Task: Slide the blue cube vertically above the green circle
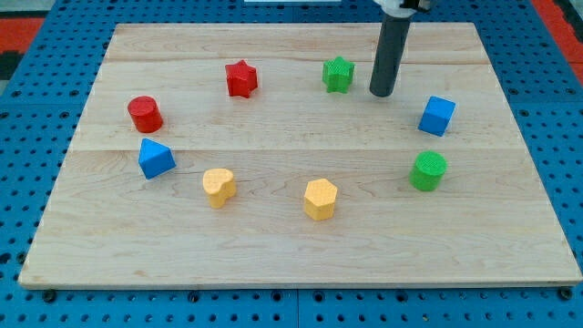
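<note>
Wooden board, green star beside tip

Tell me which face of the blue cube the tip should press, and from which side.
Probably nudge the blue cube only slightly: it already sits above the green circle. My tip stands to its left, apart, so press the cube's left face, flat enough to push squarely, coming from the view's left.

one raised camera looks obliquely down over the whole board.
</note>
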